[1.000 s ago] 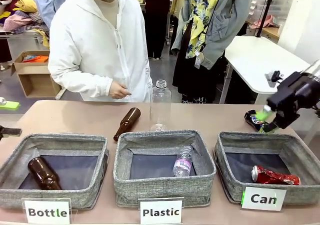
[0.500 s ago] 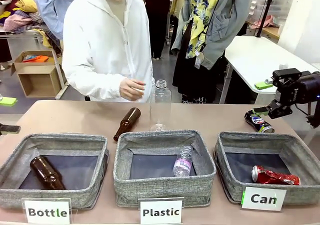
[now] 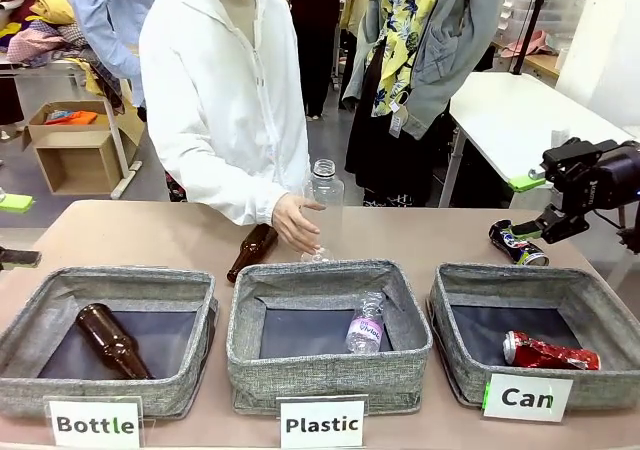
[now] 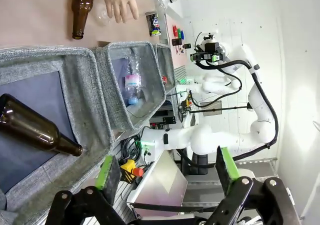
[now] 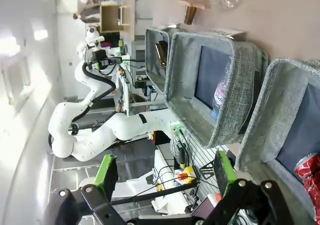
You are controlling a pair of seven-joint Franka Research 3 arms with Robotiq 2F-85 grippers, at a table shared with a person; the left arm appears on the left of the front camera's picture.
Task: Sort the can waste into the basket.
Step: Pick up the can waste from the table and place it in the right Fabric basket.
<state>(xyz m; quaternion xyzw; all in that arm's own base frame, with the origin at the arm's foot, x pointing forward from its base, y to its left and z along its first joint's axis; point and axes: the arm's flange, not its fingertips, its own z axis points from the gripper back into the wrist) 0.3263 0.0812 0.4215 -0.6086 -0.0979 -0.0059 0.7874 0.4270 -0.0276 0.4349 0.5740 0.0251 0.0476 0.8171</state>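
1 red can (image 3: 550, 352) already lies in the Can basket (image 3: 605, 390), nearest you. Just behind its far rim, the black can (image 3: 517, 242) lies on the worktop (image 3: 150, 230). Your right tool (image 3: 527, 208) hangs well above it, spread wide and empty; the left tool (image 4: 167, 169) is spread too. Next, by my judgement, lower onto the black can and pinch its dented body squarely.

Front camera, at 6 o'clock of the table (image 3: 150, 235), faces 12, close. Wrist cameras, rolled sideways, look across from 9 and 3; all share the Plastic bin (image 3: 330, 335).
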